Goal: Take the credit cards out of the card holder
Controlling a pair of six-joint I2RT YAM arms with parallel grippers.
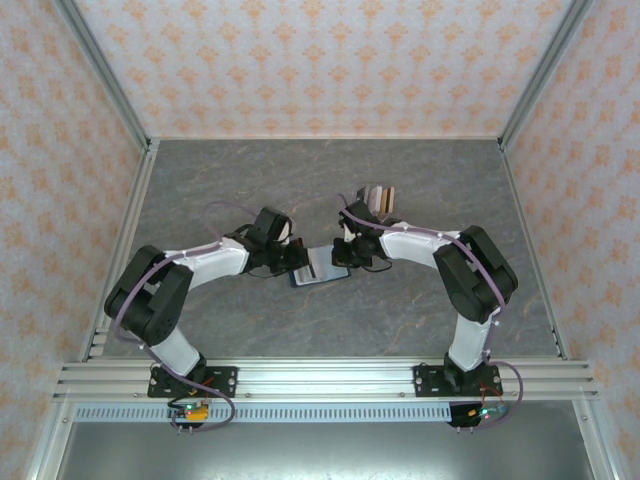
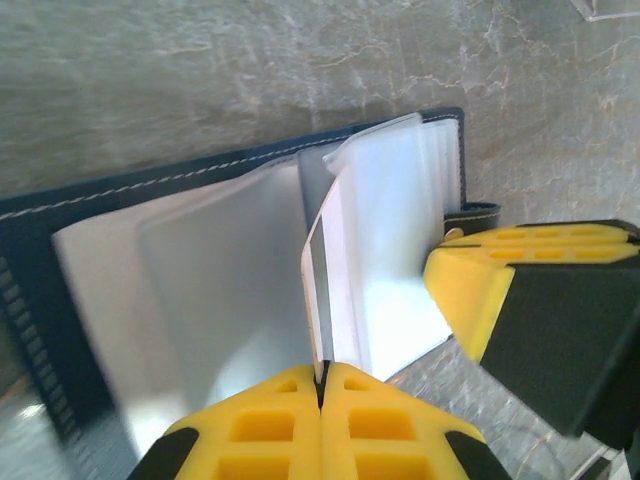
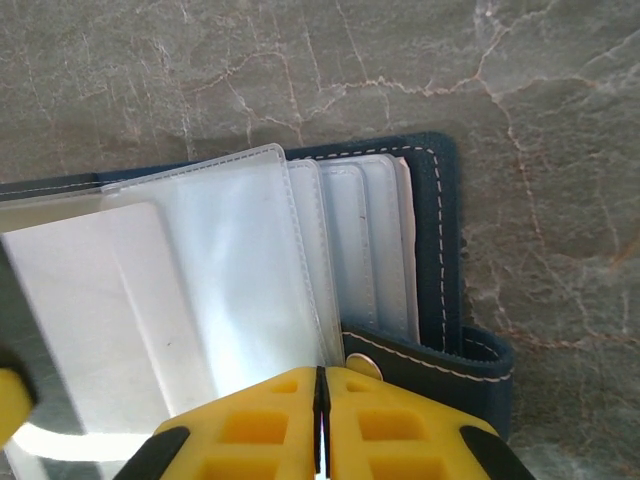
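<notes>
The left fingers [image 2: 265,425] are clamped tight on a thin white card [image 2: 318,290] rising from the clear sleeves of the open navy-blue folding card holder [image 3: 437,230], mid grey marbled tabletop [image 1: 300,180]. The right fingers [image 3: 260,425] are pressed together beside its snap tab. Just beyond lies a striped white-and-tan cluster [image 1: 381,198].

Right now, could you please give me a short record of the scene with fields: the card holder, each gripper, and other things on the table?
card holder: lies open on the table, clear sleeves fanned
left gripper: shut on a thin white leaf standing upright; card or sleeve, cannot tell
right gripper: shut, at the holder's edge beside the snap tab
striped stack: on the table beyond the right gripper
</notes>
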